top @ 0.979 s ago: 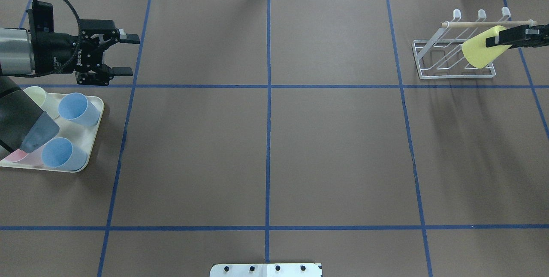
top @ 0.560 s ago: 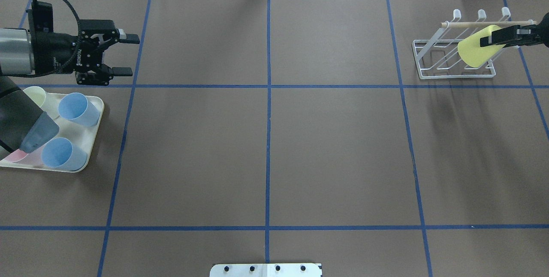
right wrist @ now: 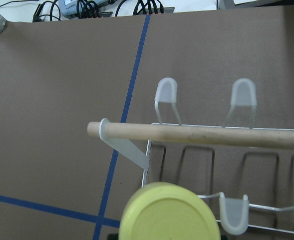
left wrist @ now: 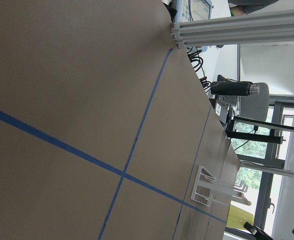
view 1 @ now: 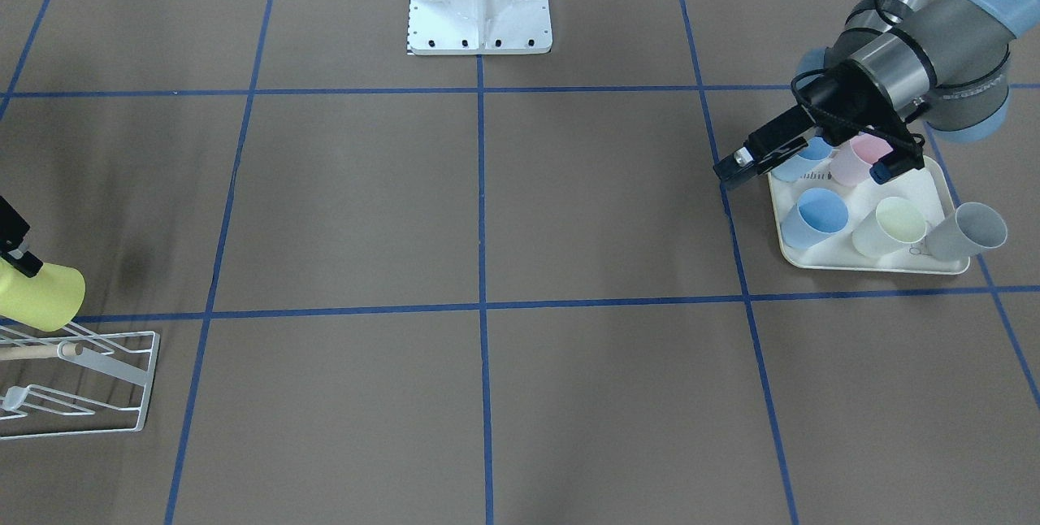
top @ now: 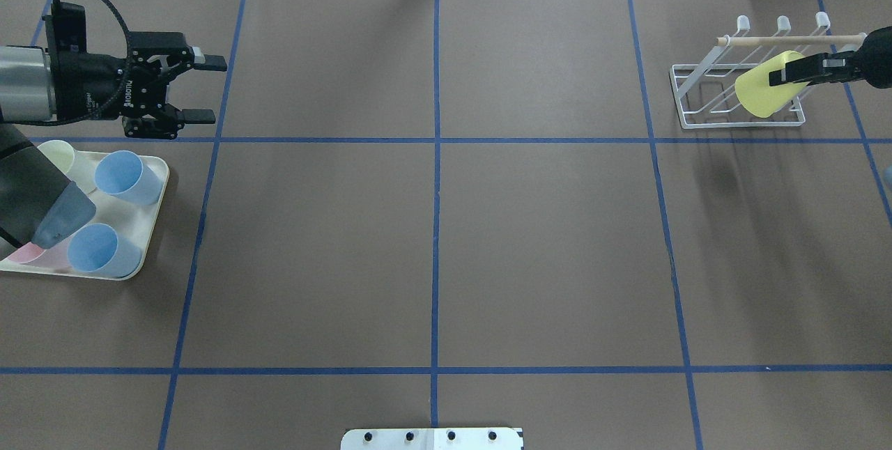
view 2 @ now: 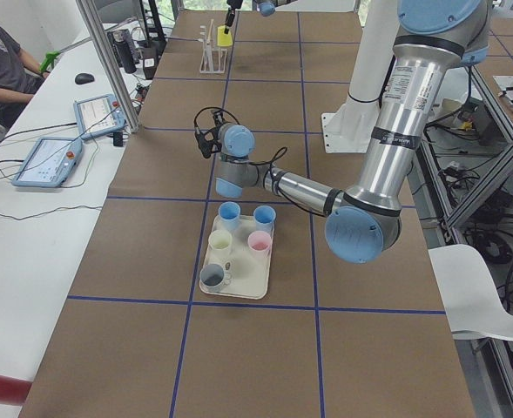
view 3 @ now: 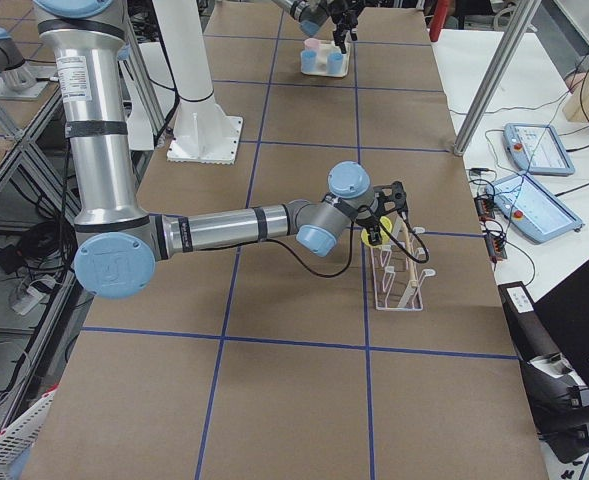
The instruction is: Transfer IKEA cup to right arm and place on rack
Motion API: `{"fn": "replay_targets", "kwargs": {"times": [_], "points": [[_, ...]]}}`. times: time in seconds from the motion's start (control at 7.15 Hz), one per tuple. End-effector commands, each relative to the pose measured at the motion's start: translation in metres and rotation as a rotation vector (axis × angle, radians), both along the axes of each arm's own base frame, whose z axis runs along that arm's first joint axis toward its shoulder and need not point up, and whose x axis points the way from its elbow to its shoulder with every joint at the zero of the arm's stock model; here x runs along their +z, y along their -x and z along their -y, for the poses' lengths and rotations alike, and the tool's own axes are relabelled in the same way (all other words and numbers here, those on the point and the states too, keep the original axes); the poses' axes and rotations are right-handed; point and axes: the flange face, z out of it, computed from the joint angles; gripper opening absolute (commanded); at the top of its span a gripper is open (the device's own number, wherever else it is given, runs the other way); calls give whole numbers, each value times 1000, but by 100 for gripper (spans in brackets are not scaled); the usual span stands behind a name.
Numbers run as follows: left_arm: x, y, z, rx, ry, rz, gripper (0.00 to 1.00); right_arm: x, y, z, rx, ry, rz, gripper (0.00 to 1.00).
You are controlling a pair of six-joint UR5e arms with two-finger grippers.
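Since a second ago the right gripper (top: pixel 782 78) has carried the yellow IKEA cup (top: pixel 756 96) a bit further left and lower over the rack. The left arm hasn't budged.

Going left to right in the overhead view: the cream tray (top: pixel 155 216) sits at the far left with a blue cup (top: pixel 124 175) and another blue cup (top: pixel 97 249) on it. The front view also shows a pink cup (view 1: pixel 849 167), a pale yellow cup (view 1: pixel 894 224) and a grey cup (view 1: pixel 967 232) at the tray's edge. The left gripper (top: pixel 211 90) hovers just beyond the tray, fingers spread, nothing between them.

Over on the right is the white wire rack (top: pixel 739 125) with its wooden dowel (top: pixel 780 40) across the top. The cup hangs tilted over the rack's right half, just this side of the dowel. The right gripper is clamped on it, with one black finger lying across the top. Can't tell if the cup is touching the wires.
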Motion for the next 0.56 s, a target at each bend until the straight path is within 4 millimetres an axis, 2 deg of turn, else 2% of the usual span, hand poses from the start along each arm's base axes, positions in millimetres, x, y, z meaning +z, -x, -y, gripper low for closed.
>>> {"fn": "replay_targets", "kwargs": {"times": [0.0, 0.42], "points": [[2, 0, 0, 0, 1, 2, 100, 3, 8, 3, 25, -9, -31, 98], [5, 1, 1, 0, 2, 10, 100, -1, 10, 3, 14, -11, -22, 98]]}}
